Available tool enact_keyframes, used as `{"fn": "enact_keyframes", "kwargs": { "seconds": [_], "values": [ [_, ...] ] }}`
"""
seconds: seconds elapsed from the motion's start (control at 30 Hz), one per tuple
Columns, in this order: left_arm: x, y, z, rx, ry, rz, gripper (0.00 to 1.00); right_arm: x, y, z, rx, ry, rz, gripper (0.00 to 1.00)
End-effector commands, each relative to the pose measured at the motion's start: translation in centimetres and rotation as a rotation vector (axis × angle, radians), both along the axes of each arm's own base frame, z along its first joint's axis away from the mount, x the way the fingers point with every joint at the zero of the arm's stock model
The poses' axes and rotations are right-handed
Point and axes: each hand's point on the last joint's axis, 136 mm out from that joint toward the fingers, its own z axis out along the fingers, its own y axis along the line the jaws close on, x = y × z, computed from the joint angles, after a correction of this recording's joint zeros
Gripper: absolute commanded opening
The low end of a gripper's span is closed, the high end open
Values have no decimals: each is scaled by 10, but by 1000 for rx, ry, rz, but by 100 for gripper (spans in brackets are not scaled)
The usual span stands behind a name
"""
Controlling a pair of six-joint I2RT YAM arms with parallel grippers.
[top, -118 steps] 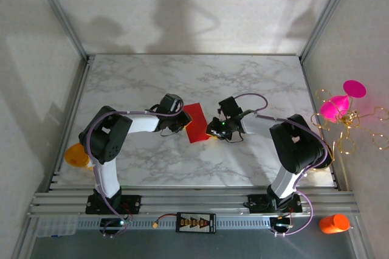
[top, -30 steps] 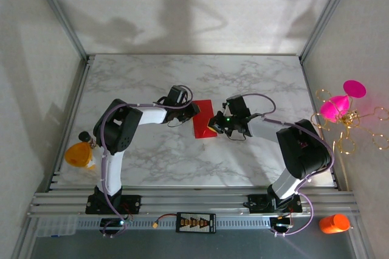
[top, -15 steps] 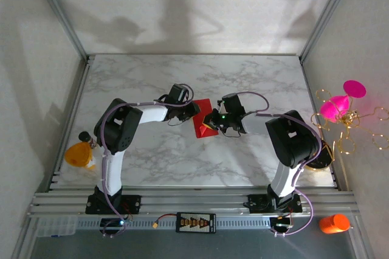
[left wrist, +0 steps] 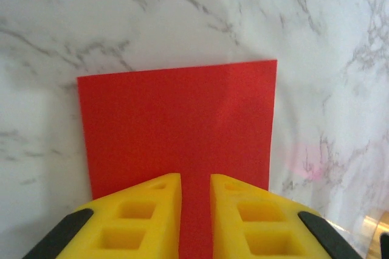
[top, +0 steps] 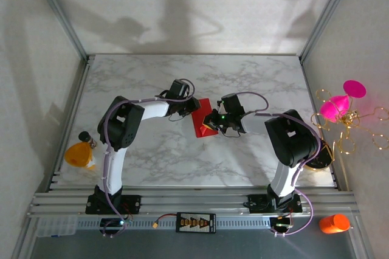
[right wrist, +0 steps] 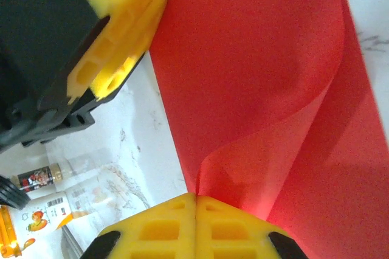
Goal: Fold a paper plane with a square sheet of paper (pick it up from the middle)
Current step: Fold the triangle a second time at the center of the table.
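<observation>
From above, the thin bright red square sheet of paper (top: 203,129) lies near the middle of the white marble counter (top: 146,82), with the left claw (top: 194,107) on its far left corner and the right claw (top: 210,123) over its right side. In the left wrist view the left claw (left wrist: 196,181) stands a narrow slit apart and grips nothing, its tips set on the near edge of the sheet (left wrist: 176,119) as a hold-down. In the right wrist view the right claw (right wrist: 196,202) is closed tight on an edge of the sheet (right wrist: 243,52), which curls over in a soft loop, and the left claw's fingers (right wrist: 121,22) sit at the sheet's far side. To fold well, I judge the pinched edge should travel squarely to the opposite edge while the left claw pins the sheet, then be pressed flat. Against the earliest overhead frame, the left claw has come from beside the sheet onto it, and the sheet shows narrower
</observation>
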Motion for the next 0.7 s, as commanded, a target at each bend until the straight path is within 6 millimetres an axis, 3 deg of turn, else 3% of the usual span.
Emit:
{"fn": "enact_keyframes", "kwargs": {
  "seconds": [0.0, 0.33, 0.67],
  "values": [
    [-7, 10, -23, 59, 51, 3, 20, 2, 10, 3, 29, -25, 38, 0],
    [-10, 11, -28, 58, 66, 8, 20, 12, 23, 7, 55, -30, 35, 0],
    [-13, 14, -33, 68, 79, 18, 20, 15, 24, -4, 16, -16, 2, 0]
  ]
}}
